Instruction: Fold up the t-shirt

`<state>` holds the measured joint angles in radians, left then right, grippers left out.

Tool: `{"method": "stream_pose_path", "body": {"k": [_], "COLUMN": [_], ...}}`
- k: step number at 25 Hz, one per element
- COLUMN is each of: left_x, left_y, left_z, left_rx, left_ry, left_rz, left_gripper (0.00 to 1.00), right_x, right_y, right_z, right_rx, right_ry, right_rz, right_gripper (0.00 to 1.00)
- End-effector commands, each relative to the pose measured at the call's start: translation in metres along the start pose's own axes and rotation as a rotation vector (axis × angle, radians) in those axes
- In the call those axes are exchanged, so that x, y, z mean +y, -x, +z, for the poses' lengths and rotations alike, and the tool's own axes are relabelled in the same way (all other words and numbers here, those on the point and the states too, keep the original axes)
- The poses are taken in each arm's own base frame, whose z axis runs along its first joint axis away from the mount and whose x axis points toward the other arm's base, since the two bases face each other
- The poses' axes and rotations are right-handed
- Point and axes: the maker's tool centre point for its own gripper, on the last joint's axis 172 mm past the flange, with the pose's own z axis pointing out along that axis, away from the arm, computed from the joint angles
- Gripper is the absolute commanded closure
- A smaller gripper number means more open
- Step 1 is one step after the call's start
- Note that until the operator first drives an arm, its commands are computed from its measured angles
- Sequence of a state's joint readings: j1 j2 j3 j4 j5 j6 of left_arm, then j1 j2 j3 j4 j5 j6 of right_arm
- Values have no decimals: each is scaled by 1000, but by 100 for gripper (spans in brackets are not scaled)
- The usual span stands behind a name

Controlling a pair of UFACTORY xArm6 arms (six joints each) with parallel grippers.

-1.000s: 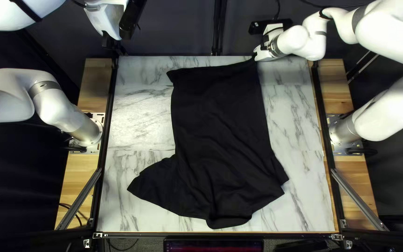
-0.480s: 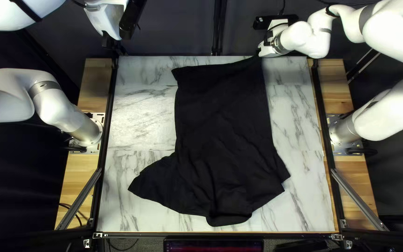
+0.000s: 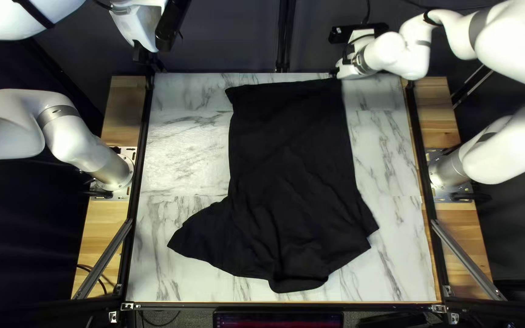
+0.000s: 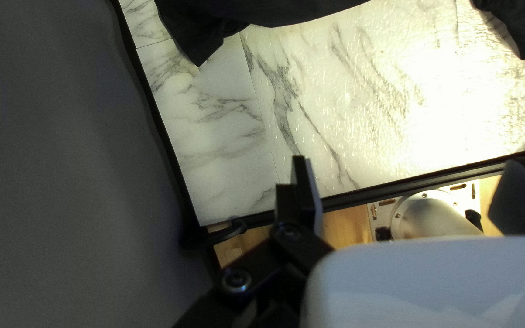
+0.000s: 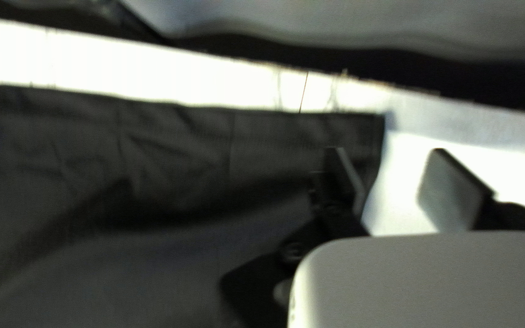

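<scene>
The black t-shirt (image 3: 287,170) is lying spread on the marble-patterned table (image 3: 183,140), covering its middle and running from near the far edge towards the near edge. Its far end is presenting a fairly straight edge, while its near half is showing creases and soft ridges. A broad flap is sticking out at the left of the top left view, and a smaller one is jutting out at the right. The right gripper (image 3: 334,72) is standing at the shirt's far right corner; the left gripper (image 3: 146,59) is hanging near the table's far left corner, well apart from the cloth. The right wrist view is showing what the top left view is not: a seam running along the shirt's end, and the right gripper (image 5: 389,152) holding its fingers apart, one over the cloth by the corner, the other beyond the side edge. Whether either is touching the fabric, I am not able to tell. The left wrist view is showing the left gripper (image 4: 411,167) with its fingers wide apart and nothing gripped; parts of the shirt are appearing ahead of it, and a dark cable (image 4: 233,231) is curling at the table's corner.
</scene>
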<state>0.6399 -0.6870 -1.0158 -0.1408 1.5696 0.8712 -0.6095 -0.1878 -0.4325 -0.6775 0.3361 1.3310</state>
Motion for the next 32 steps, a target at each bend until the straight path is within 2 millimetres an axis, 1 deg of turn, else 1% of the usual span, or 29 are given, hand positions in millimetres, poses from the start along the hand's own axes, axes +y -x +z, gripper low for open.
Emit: {"method": "stream_pose_path", "body": {"k": [1,2,3,4,5,7,8,9,10,11,12,13,14,15,32], "left_x": [0,0,0,0,0,0,0,0,0,0,0,0,0,0,0], "left_y": [0,0,0,0,0,0,0,0,0,0,0,0,0,0,0], "left_z": [0,0,0,0,0,0,0,0,0,0,0,0,0,0,0], "left_rx": [0,0,0,0,0,0,0,0,0,0,0,0,0,0,0], "left_ry": [0,0,0,0,0,0,0,0,0,0,0,0,0,0,0], "left_rz": [0,0,0,0,0,0,0,0,0,0,0,0,0,0,0], "left_gripper": [0,0,0,0,0,0,0,0,0,0,0,0,0,0,0], "right_x": [-21,-24,-30,-33,-35,-38,-41,-43,-47,-49,-51,-51,-49,-45,-45], "right_y": [63,71,89,99,114,134,150,159,176,188,196,212,218,223,223], "right_z": [-38,-41,-49,-53,-58,-64,-68,-71,-75,-78,-81,-86,-89,-90,-90], "right_rx": [-53,-60,-73,-81,-92,-109,-124,-133,-150,-163,-172,-192,-200,-204,-204], "right_ry": [15,18,29,38,49,62,72,77,88,99,106,127,139,153,153], "right_rz": [-34,-40,-50,-55,-58,-59,-59,-60,-63,-66,-67,-61,-50,-23,-23], "right_gripper": [0,0,0,0,0,0,0,0,0,0,0,0,0,0,0]}}
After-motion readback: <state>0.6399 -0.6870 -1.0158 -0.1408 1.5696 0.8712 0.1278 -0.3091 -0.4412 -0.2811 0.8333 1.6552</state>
